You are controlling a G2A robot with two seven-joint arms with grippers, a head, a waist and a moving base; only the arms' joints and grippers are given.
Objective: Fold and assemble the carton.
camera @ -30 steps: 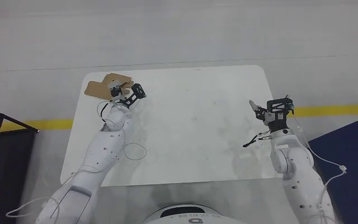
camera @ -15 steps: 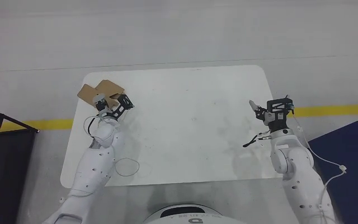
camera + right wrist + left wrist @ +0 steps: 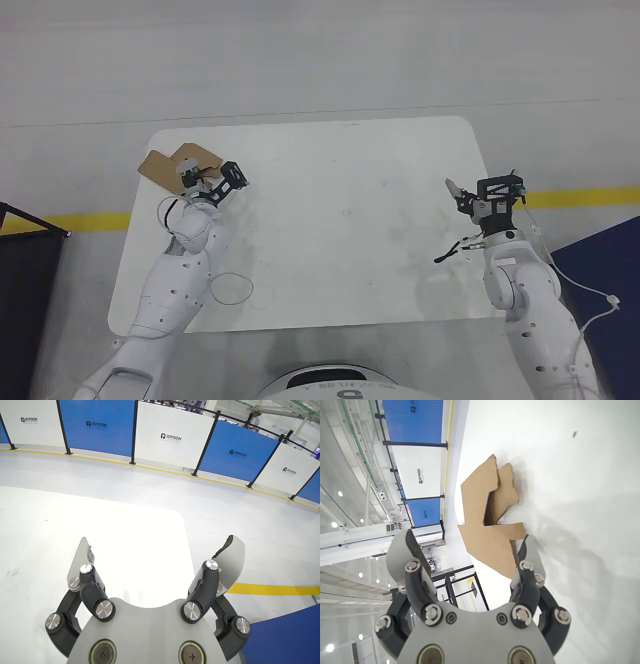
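Observation:
The carton (image 3: 170, 160) is a flat brown cardboard blank with cut flaps, lying at the far left corner of the white table (image 3: 350, 230) and reaching over its edge. In the left wrist view the carton (image 3: 480, 500) lies flat, one flap slightly raised. My left gripper (image 3: 212, 180) is at the carton's near edge and stands open; in its own view the left gripper (image 3: 467, 537) straddles a corner of the blank, one fingertip (image 3: 526, 547) against the cardboard. My right gripper (image 3: 470, 195) hovers open at the table's right edge, holding nothing; the right gripper (image 3: 158, 542) looks over bare table (image 3: 100, 530).
A thin cable loop (image 3: 232, 290) from the left arm lies on the table near its left side. A black stand (image 3: 20, 260) is on the floor left of the table. A blue panel (image 3: 600, 270) is at the right. The table's edges are close to both grippers.
The carton has slid left toward the table's corner with my left gripper, which has since shifted slightly back right. The right arm has not moved.

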